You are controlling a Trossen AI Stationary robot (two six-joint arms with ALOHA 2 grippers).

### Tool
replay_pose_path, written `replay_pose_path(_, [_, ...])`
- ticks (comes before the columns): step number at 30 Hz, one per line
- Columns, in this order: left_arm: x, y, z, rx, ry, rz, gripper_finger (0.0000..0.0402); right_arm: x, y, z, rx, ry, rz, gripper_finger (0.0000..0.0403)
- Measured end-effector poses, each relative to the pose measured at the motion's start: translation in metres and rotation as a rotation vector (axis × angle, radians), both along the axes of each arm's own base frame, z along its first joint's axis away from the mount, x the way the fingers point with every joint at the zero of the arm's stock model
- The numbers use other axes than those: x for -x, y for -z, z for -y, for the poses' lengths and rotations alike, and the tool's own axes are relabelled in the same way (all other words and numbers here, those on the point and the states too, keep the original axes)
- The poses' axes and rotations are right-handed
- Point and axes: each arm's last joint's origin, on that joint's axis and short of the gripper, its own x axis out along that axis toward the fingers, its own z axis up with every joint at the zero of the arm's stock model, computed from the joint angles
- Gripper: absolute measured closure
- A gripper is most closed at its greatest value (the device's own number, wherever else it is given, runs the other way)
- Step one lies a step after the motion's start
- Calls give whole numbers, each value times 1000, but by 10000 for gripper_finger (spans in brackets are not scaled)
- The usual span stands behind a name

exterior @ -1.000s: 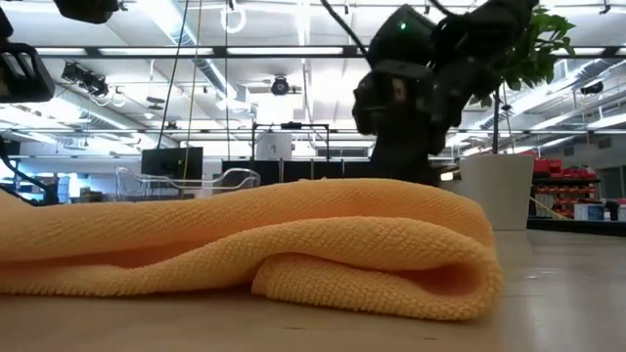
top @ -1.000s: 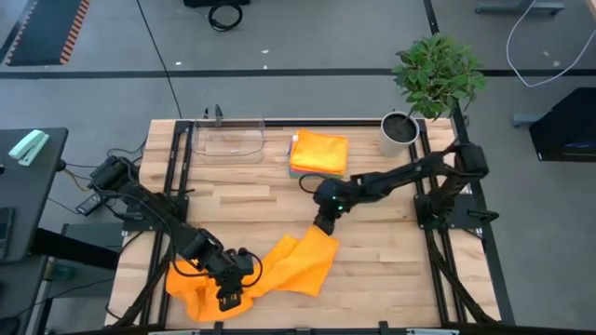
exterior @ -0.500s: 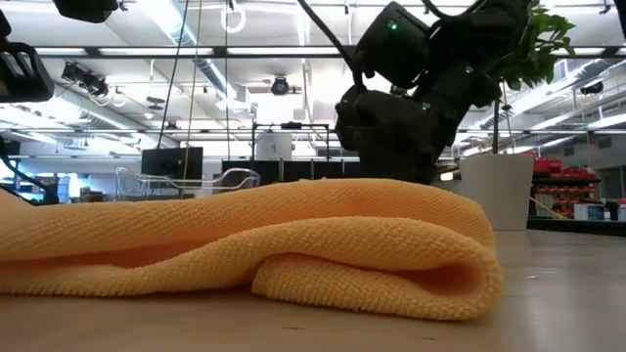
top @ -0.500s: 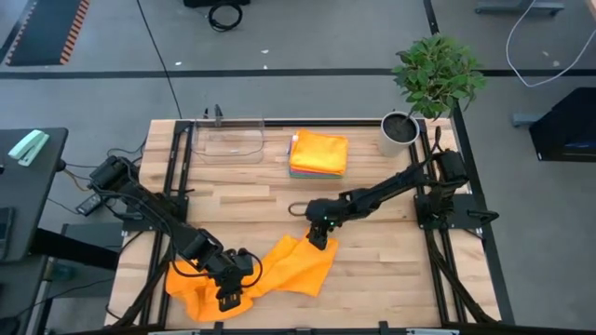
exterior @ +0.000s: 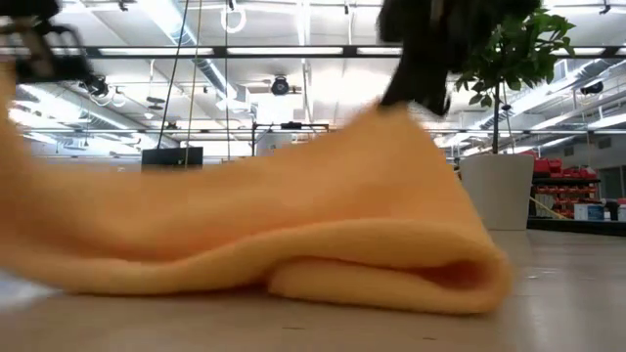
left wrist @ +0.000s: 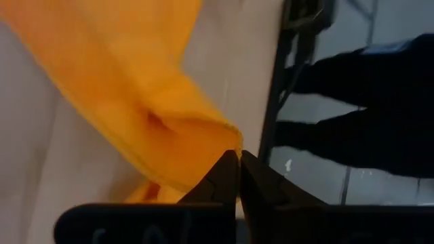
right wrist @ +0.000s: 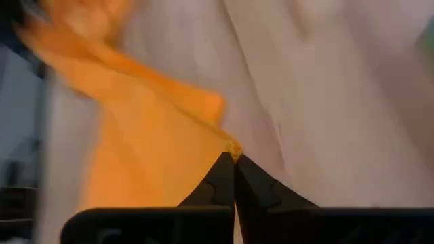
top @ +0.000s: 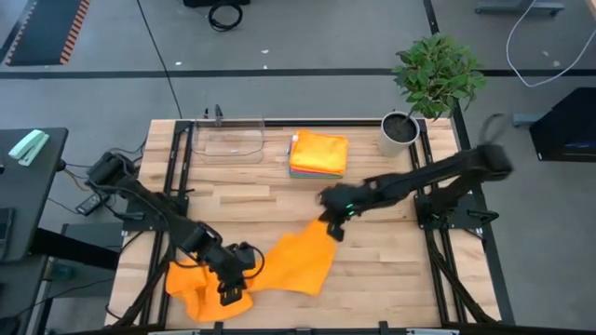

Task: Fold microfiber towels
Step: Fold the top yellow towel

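The orange towel (top: 279,270) is lying lower centre of the high view, with the right gripper (top: 332,226) clenching its upper corner and the left gripper (top: 233,288) clenching its lower-left edge. Beyond, folded towels (top: 318,154), a clear tray (top: 228,140) and a potted plant (top: 424,88) are sitting along the table (top: 391,270) top edge.

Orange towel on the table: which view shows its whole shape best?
The high view: the orange towel shows whole, held by the left gripper and right gripper. The low view shows only its folded edge; each wrist view shows a pinched corner.
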Motion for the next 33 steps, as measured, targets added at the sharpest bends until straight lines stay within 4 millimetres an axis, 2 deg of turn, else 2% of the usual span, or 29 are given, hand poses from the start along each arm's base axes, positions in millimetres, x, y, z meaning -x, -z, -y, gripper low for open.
replay_pose_path(5, [2, -37, -26, 14, -30, 161, 394, 56, -75, 8, 83, 61, 223, 400])
replay_pose_path(8, [11, -62, -49, -18, -86, 277, 389, 97, -105, 18, 157, 106, 322, 400])
replay_pose_path(11, [28, -86, -79, -123, -189, 397, 387, 132, -124, 29, 256, 167, 400, 401])
replay_pose_path(14, [43, -109, -115, -260, -374, 536, 394, 156, -137, 40, 372, 218, 467, 401])
replay_pose_path(18, [58, -134, -155, -398, -533, 651, 391, 174, -151, 52, 528, 214, 537, 402])
replay_pose_path(21, [64, -148, -168, -422, -525, 693, 395, 182, -164, 54, 526, 174, 563, 402])
replay_pose_path(24, [65, -151, -167, -373, -460, 689, 394, 181, -162, 49, 398, 63, 522, 402])
replay_pose_path(27, [58, -136, -155, -304, -383, 589, 393, 173, -140, 36, 185, -55, 379, 402])
replay_pose_path(30, [46, -102, -128, -221, -302, 444, 395, 161, -99, 11, 14, -127, 220, 402])
replay_pose_path(33, [36, -59, -86, -117, -225, 334, 393, 150, -55, -25, -137, -174, 161, 402])
